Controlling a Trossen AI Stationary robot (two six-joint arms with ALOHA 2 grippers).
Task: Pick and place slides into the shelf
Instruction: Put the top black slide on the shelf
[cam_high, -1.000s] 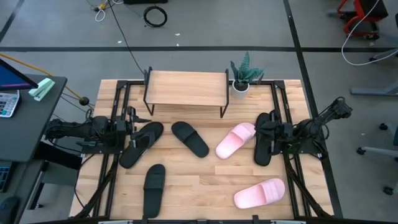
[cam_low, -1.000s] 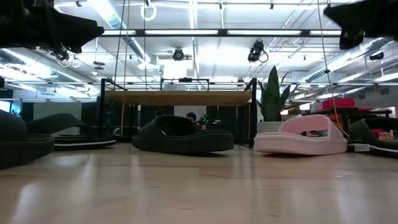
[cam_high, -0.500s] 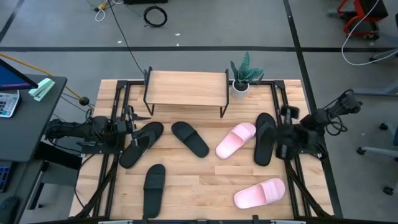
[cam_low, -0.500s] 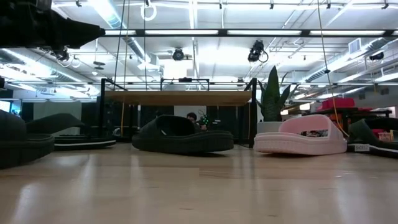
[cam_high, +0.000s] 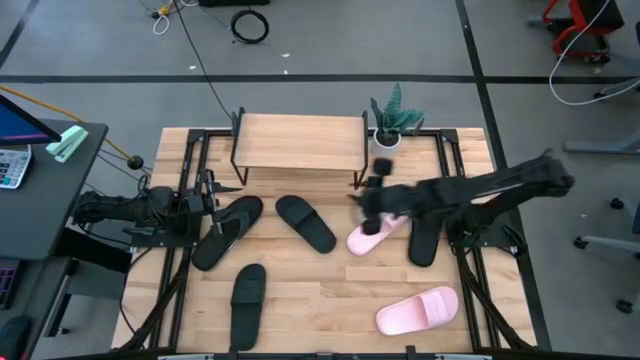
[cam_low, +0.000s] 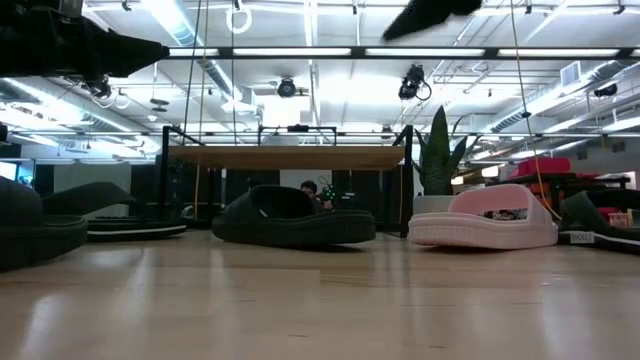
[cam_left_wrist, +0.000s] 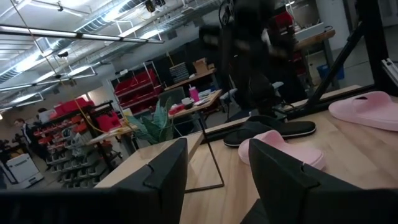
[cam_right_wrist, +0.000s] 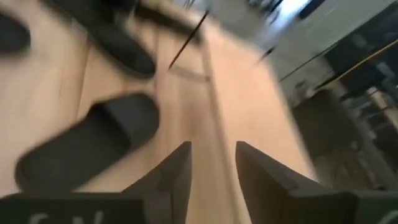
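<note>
Several slides lie soles down on the slatted table: black ones (cam_high: 228, 232) (cam_high: 305, 222) (cam_high: 247, 300) (cam_high: 424, 240) and two pink ones (cam_high: 362, 238) (cam_high: 417, 310). The shelf (cam_high: 298, 143) stands on its black legs at the table's far side. My right gripper (cam_high: 366, 210) reaches out over the table's middle, above the upper pink slide, open (cam_right_wrist: 211, 165) and holding nothing. My left gripper (cam_high: 210, 197) waits at the table's left edge, open (cam_left_wrist: 214, 177), beside a black slide.
A small potted plant (cam_high: 393, 122) stands just right of the shelf. Black frame rails (cam_high: 190, 180) (cam_high: 452, 170) run along the table's left and right sides. A desk with a screen (cam_high: 40, 140) stands off the table's left edge.
My right arm has swung out from the table's right edge toward the middle. Its gripper, which was over the black slide at the right rail, now hangs above the pink slide near the shelf. No slide has moved.
</note>
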